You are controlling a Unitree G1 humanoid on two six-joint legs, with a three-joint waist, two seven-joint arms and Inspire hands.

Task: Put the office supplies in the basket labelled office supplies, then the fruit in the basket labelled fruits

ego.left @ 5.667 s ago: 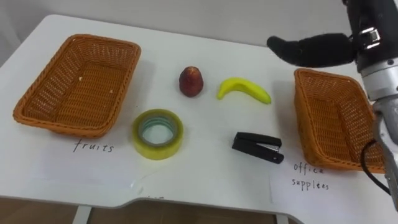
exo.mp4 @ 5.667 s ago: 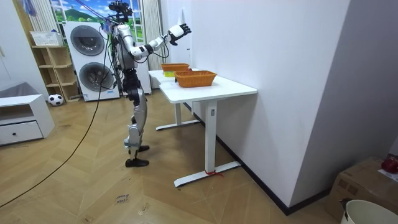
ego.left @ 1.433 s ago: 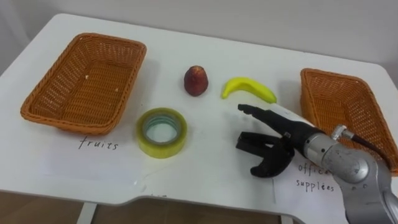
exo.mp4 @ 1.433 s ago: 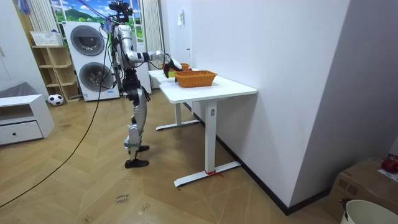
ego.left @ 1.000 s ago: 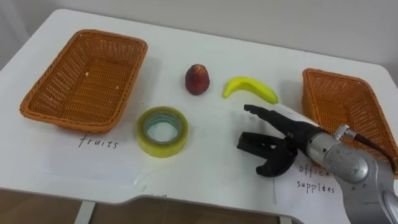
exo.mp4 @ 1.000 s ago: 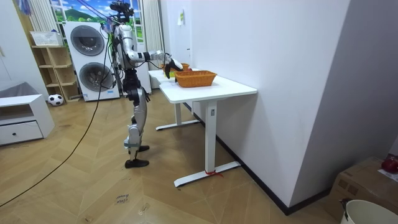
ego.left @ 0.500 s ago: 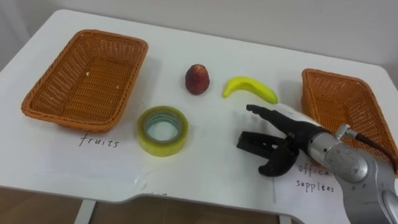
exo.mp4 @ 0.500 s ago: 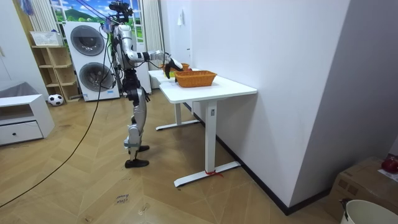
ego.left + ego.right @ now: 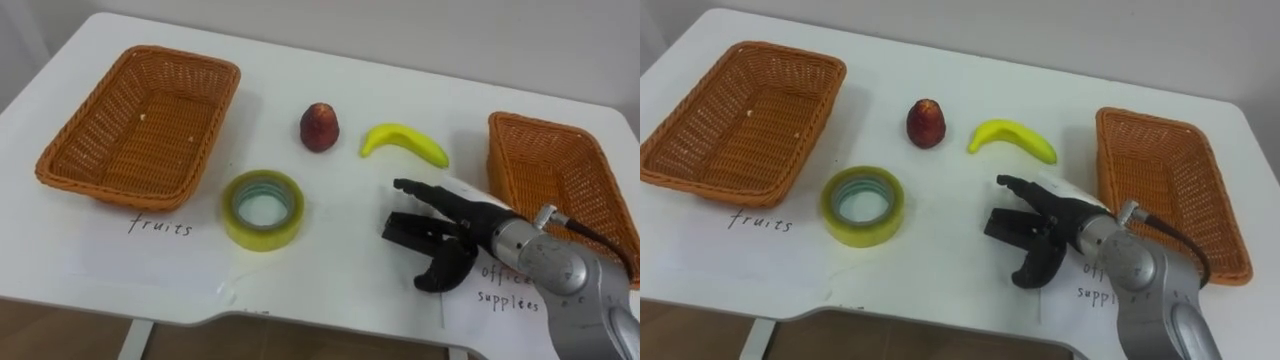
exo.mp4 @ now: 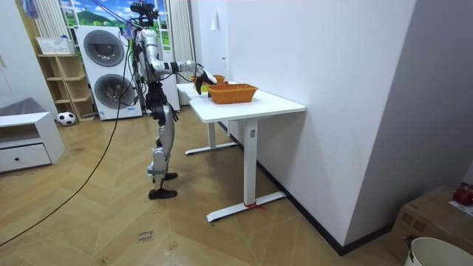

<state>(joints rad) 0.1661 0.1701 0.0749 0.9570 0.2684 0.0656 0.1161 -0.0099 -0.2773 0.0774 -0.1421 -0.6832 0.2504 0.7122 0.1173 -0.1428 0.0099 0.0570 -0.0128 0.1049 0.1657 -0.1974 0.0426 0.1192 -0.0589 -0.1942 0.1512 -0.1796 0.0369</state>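
Observation:
A black stapler point(image 9: 404, 228) lies on the white table point(image 9: 340, 290), right of centre. My right hand point(image 9: 482, 226) comes in from the right and straddles it. Its straight fingers point(image 9: 422, 190) reach over the far side and its thumb point(image 9: 440, 274) hooks round the near side, with the hand open. A roll of yellow tape point(image 9: 263, 208) lies left of the stapler. Behind them sit a red fruit point(image 9: 320, 127) and a banana point(image 9: 405, 142). The fruit basket point(image 9: 140, 196) stands at the left and the office supplies basket point(image 9: 545, 170) at the right, both empty.
Paper labels lie in front of each basket: "fruits" point(image 9: 156, 227) at the left, "office supplies" point(image 9: 505, 290) under my right wrist. In the room view I stand at the long side of the white table point(image 10: 251, 103), with washing machines point(image 10: 103, 70) behind me.
My right hand came down from above the right basket to the stapler. Over the last second it has sunk slightly, its thumb now at the stapler's near side.

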